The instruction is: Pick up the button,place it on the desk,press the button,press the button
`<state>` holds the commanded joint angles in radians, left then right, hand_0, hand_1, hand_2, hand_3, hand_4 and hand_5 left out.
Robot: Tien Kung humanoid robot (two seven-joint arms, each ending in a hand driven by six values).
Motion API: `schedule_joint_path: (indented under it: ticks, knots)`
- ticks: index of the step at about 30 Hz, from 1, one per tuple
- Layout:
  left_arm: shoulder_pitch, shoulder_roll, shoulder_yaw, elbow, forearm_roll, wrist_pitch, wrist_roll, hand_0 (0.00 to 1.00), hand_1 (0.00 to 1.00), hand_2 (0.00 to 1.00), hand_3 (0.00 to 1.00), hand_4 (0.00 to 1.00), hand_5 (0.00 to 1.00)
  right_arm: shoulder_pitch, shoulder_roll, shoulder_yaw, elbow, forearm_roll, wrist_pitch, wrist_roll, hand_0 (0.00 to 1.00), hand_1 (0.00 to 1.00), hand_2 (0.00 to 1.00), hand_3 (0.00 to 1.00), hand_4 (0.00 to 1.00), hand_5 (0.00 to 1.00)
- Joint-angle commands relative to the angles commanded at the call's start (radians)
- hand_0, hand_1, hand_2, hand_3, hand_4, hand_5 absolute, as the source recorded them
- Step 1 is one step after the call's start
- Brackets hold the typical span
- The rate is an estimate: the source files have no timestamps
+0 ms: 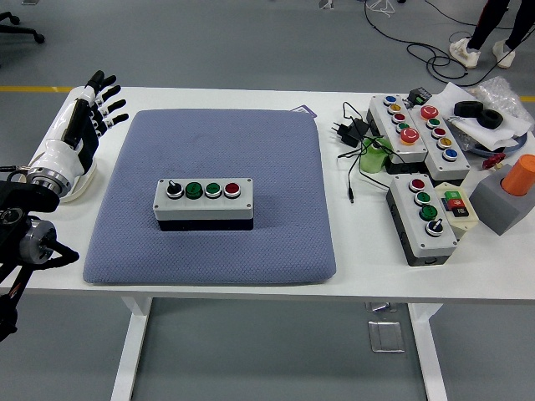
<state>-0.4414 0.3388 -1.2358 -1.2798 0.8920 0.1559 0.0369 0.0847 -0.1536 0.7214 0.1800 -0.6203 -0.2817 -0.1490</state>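
Observation:
A grey button box (202, 200) with a black knob, two green buttons and a red button lies on the blue-grey mat (217, 142) at the table's middle. My left hand (90, 113) is white and black, at the table's far left edge beside the mat, well left of the box. Its fingers are spread and hold nothing. My right arm is out of view.
Several other button boxes (422, 217) stand at the right with black cables (351, 138), a green object (374, 155) and a grey block with an orange cap (512, 196). A person's legs show at the top right, away from the table.

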Motion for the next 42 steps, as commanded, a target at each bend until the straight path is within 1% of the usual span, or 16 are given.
schedule_joint_path:
  ticks: [7, 15, 32, 42]
  knots:
    - [-0.01, 0.006, 0.021, -0.004, 0.002, -0.021, -0.004, 0.799, 0.889, 0.952, 0.922, 0.673, 0.998, 0.003, -0.002, -0.01, 0.0, 0.019, -0.001, 0.006, 0.629, 0.494, 0.55, 0.582, 0.273, 0.022]
    - [-0.009, 0.007, 0.02, -0.011, 0.006, -0.022, -0.007, 0.799, 0.89, 0.952, 0.922, 0.672, 0.998, -0.001, -0.004, -0.007, 0.0, 0.014, -0.002, 0.007, 0.629, 0.492, 0.55, 0.581, 0.273, 0.022]
    - [-0.008, 0.007, 0.02, -0.008, 0.003, -0.023, -0.005, 0.8, 0.889, 0.953, 0.922, 0.669, 0.998, 0.0, -0.001, -0.013, 0.0, 0.02, 0.0, 0.006, 0.629, 0.494, 0.549, 0.581, 0.272, 0.023]
    - [-0.013, 0.005, 0.029, -0.008, -0.012, -0.024, -0.005, 0.8, 0.889, 0.954, 0.921, 0.672, 0.998, 0.002, -0.001, -0.006, 0.0, 0.016, 0.0, 0.005, 0.629, 0.493, 0.549, 0.581, 0.272, 0.022]
